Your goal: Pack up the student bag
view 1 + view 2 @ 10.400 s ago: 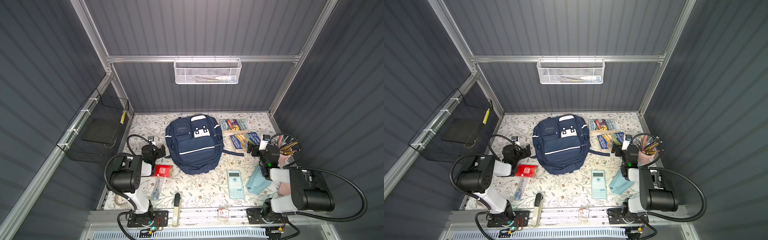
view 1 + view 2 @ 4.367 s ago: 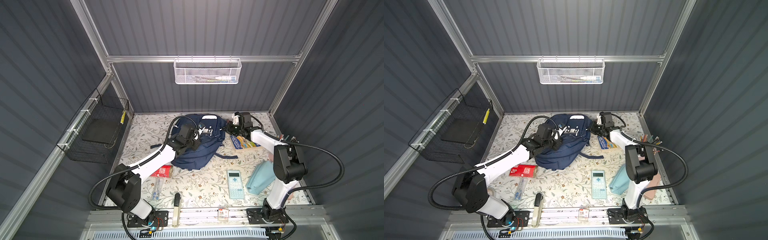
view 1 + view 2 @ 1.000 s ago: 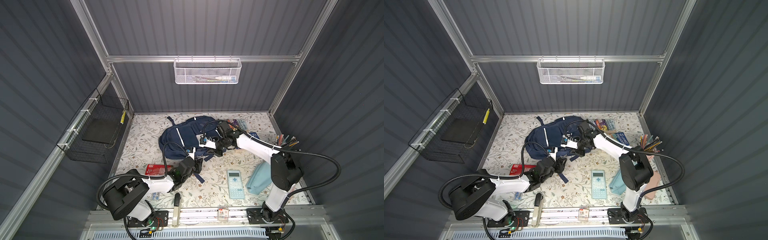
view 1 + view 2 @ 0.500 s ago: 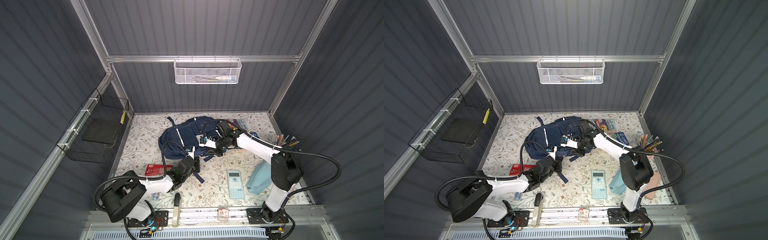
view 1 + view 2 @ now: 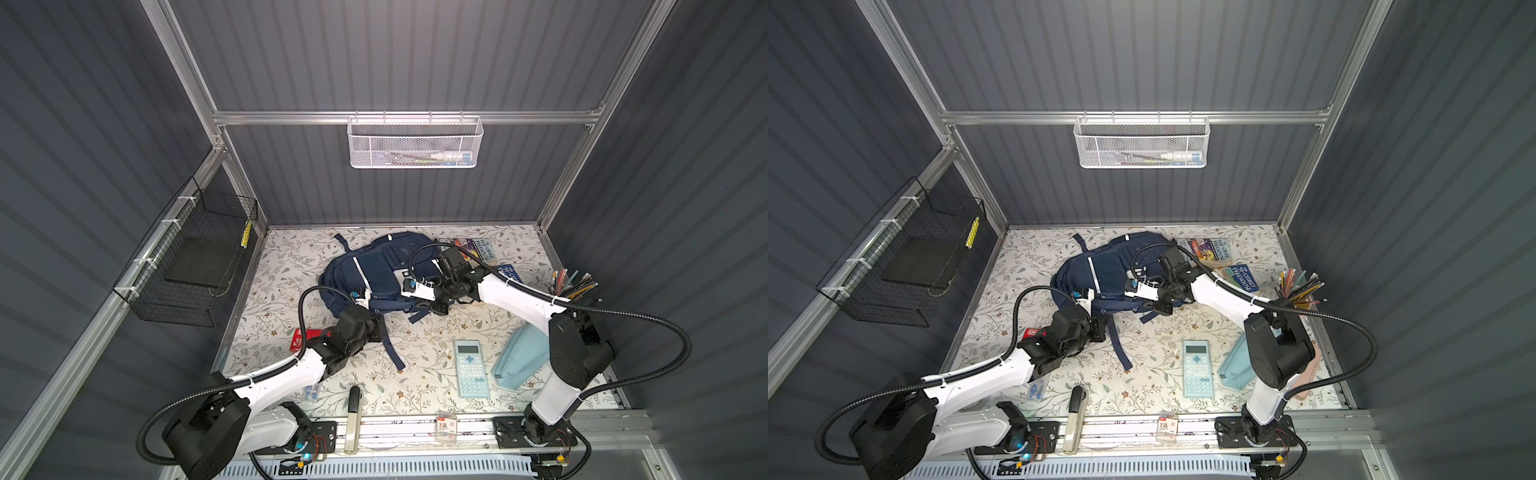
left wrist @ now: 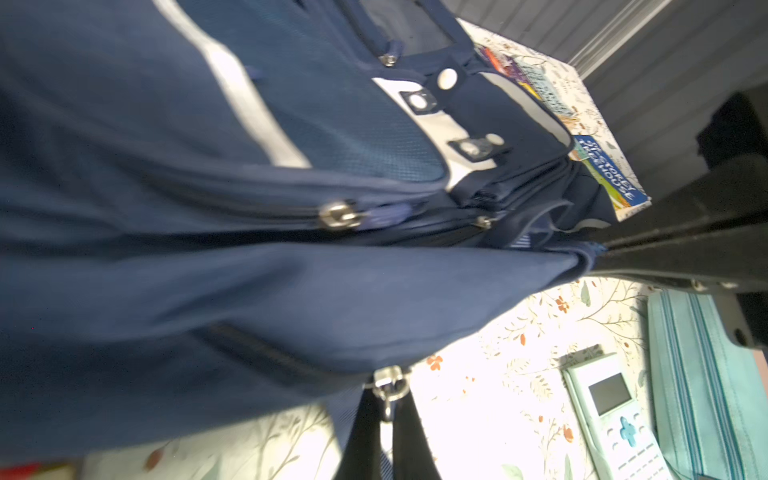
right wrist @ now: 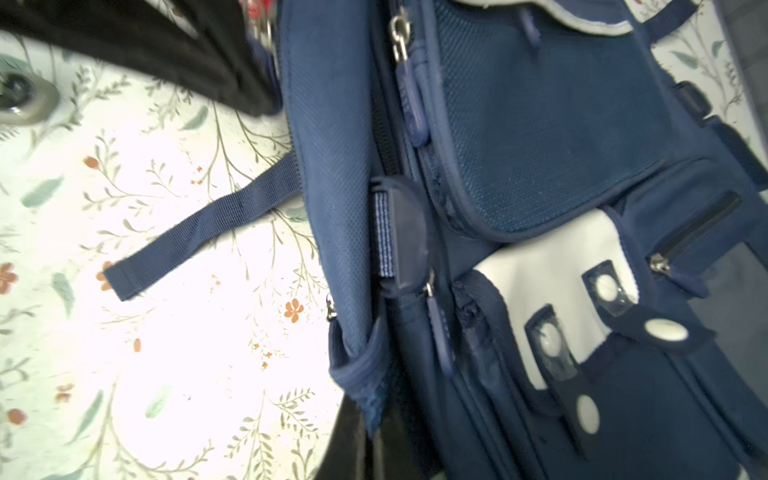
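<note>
The student bag, a navy backpack with white stripes, lies slumped on its side at the back middle of the floral table in both top views. At its near edge my left gripper is shut on a metal zip pull of a side pocket. On the bag's right side my right gripper is shut on a folded fabric edge of the bag. The white patch with snap tabs faces the right wrist camera. The zips in view look closed.
A pale-green calculator and a light-blue pouch lie at the front right. Books lie behind the right arm, with pencils at the right edge. A red box and a stapler lie front left. A black wire basket hangs on the left wall.
My left gripper has closed onto the zip pull at the bag's near edge. The right gripper has closed on the bag too, and the bag has turned.
</note>
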Controlling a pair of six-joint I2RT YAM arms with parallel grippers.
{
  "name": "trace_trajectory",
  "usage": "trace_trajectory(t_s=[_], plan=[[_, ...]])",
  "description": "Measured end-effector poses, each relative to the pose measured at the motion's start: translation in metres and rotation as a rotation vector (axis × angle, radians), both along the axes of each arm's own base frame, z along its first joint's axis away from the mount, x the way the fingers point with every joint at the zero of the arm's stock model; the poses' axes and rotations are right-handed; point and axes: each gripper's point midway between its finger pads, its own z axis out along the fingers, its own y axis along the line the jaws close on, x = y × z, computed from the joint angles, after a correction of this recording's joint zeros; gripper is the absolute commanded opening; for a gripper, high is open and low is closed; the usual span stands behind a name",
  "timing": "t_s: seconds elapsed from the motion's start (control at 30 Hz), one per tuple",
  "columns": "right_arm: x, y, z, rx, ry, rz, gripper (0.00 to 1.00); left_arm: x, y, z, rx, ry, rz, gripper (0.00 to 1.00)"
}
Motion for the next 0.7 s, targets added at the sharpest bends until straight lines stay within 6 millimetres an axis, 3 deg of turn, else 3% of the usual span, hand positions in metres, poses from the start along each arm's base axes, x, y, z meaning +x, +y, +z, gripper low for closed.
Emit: trace_trajectory(t_s=[0.27,0.43,0.47,0.53,0.7], plan=[[-0.001,0.003,0.011,0.053,-0.113,0.028,0.02,0.006,0.039,0.008,0.015,0.026,0.038,0.00],[0.005,-0.002,0.006,0.040,-0.149,0.016,0.08,-0.001,0.038,0.012,0.008,0.044,-0.021,0.00],[0.009,-0.003,0.004,0.037,-0.154,0.009,0.12,-0.004,0.036,0.012,0.008,0.047,-0.034,0.00],[0.020,-0.007,-0.002,0.024,-0.166,-0.025,0.41,-0.014,0.026,0.012,0.018,0.056,-0.078,0.00],[0.045,-0.023,-0.018,-0.022,-0.179,-0.128,0.58,-0.043,-0.005,0.012,0.046,0.060,-0.193,0.00]])
